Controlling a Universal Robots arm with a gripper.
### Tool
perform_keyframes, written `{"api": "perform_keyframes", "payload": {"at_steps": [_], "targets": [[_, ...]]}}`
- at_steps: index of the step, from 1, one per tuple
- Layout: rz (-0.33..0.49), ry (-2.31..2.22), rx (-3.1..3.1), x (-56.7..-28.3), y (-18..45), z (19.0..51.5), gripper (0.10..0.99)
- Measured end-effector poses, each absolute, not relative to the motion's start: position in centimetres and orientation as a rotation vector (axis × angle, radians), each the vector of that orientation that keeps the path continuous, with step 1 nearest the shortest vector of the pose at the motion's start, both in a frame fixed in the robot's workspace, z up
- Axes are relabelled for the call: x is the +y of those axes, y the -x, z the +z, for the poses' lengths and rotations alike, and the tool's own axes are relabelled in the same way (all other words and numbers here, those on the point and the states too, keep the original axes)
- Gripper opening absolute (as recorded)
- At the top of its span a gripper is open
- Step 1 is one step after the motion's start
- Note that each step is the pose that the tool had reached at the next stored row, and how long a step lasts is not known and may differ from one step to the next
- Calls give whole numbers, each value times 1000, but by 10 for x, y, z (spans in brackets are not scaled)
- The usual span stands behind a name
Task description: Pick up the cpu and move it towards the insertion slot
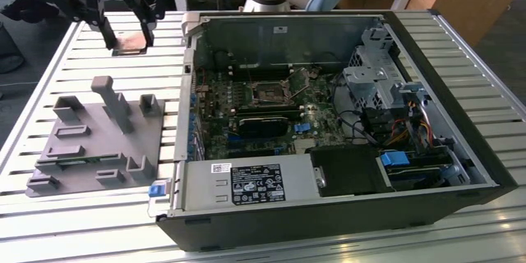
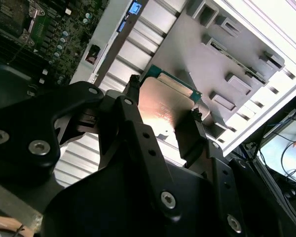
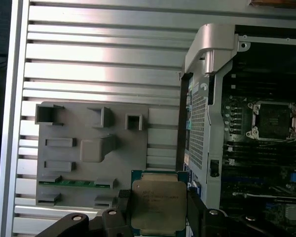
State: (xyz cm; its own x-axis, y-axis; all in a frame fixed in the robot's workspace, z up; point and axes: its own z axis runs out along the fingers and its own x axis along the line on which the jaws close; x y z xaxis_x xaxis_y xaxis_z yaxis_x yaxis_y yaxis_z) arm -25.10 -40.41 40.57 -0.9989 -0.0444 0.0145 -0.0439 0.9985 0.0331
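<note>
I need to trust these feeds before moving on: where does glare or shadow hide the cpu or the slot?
Second wrist view: a warm glare patch washes over the cpu top, and the table slats blow out white. First wrist view: the cpu is evenly lit, the slot dim but readable. Exterior view: the slot sits in the case's shade, centre dark.

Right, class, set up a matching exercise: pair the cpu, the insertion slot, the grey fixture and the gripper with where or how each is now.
Things:
1. cpu
2. insertion slot
3. grey fixture
4. gripper

States:
A. lies on the slatted table beside the open case
B. shut on the chip
C. sits on the motherboard inside the case
D. held between two black fingers, off the table

Pairs: 1-D, 2-C, 3-A, 4-B
</note>
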Motion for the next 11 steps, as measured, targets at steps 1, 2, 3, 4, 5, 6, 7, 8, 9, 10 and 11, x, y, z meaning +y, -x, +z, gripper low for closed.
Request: {"api": "perform_keyframes", "payload": {"at_steps": [1, 2, 3, 4, 5, 6, 7, 8, 9, 10, 11], "targets": [[-51, -69, -3125, -404, 250, 406, 541], [-51, -69, -3125, -404, 249, 406, 541], [-51, -69, -3125, -404, 248, 406, 541], [-51, -69, -3125, -404, 247, 406, 541], [-51, -69, -3125, -404, 245, 406, 541], [-51, -69, -3125, -404, 244, 406, 541], [-51, -69, -3125, -404, 243, 406, 541], [-51, -69, -3125, -404, 242, 406, 541], [-51, -69, -3125, -404, 241, 406, 541], [-51, -69, -3125, -404, 240, 406, 541], [-51, -69, -3125, -404, 239, 406, 541]]}}
